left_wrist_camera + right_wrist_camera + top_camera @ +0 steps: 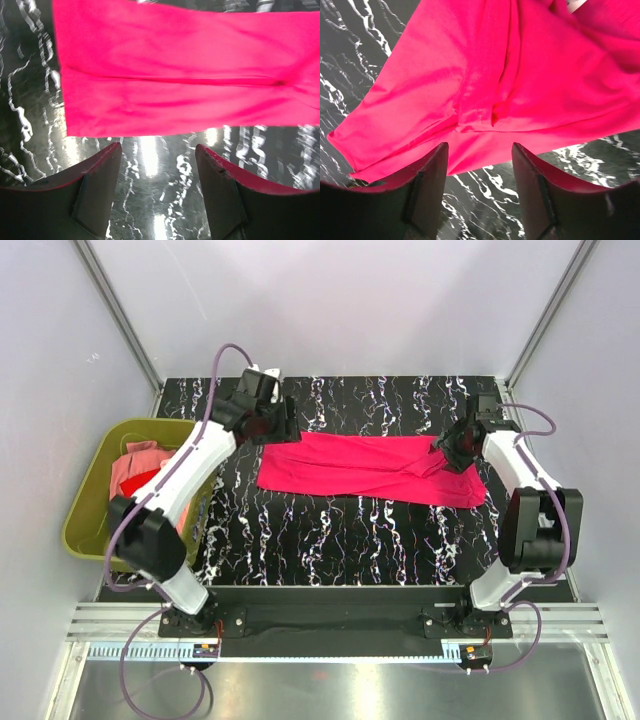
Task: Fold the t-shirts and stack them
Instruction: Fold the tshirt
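Your magenta t-shirt (pixel 370 468) lies as a long folded band across the table (pixel 380 532). Your left gripper (pixel 157 150) and right gripper (pixel 480 147) sit at its opposite ends, jaws open and empty, likely placed to fold both ends together.

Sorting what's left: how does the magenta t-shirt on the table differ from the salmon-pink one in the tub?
The magenta t-shirt lies spread flat on the table; the salmon-pink t-shirt sits bunched in the olive tub. The magenta one is vivid, the salmon one pale. Both are plain cloth.
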### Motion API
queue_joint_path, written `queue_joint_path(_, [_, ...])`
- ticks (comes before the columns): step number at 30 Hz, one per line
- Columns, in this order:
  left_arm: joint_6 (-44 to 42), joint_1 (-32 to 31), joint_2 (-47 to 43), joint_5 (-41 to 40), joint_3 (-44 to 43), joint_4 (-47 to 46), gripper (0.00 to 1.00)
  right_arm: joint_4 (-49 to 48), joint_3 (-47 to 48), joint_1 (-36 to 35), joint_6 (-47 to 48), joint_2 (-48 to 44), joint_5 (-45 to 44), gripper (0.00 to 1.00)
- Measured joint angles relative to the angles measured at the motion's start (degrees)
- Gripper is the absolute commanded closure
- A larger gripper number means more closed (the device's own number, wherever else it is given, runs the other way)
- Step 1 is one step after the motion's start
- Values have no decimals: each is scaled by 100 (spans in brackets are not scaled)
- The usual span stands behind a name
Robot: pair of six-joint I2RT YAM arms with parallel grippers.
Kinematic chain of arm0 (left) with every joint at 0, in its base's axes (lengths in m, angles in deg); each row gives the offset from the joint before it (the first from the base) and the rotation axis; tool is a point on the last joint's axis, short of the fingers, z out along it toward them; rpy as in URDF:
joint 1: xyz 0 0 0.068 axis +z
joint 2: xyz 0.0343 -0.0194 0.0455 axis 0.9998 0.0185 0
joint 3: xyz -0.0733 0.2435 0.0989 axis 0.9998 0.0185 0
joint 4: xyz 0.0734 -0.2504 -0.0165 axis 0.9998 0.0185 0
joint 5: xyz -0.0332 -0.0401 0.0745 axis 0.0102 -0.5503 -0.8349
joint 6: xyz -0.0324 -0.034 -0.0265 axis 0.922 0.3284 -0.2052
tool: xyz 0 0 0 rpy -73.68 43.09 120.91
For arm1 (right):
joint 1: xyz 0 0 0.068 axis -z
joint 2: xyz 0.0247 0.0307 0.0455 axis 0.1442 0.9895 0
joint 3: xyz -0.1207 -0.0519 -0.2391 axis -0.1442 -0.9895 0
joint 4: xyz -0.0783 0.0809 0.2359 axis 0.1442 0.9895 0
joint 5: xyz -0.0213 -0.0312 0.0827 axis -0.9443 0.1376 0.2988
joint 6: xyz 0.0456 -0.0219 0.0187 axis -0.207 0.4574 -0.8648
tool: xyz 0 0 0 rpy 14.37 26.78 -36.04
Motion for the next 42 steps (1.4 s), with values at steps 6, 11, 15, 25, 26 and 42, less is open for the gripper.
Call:
queue_joint_path(6, [-151, 0, -732, 492, 979, -299, 32, -271, -9, -101, -479, 551, -15, 38])
queue_joint_path(11, [-306, 0, -761, 562, 1338, -247, 32, -352, -9, -170, -758, 938, -20, 38])
queue_joint_path(15, [-369, 0, -802, 562, 1370, -282, 32, -474, -9, -313, -909, 1040, -15, 39])
queue_joint_path(25, [-391, 0, -815, 557, 1373, -299, 32, -680, 129, -378, -1016, 1311, -46, 46])
queue_joint_path(26, [-391, 0, -815, 555, 1373, -299, 32, -745, 188, -380, -1019, 1370, -46, 48])
queue_joint_path(42, [-389, 0, -813, 531, 1589, -372, 32, -1126, 1923, -511, 31, 2026, 538, 50])
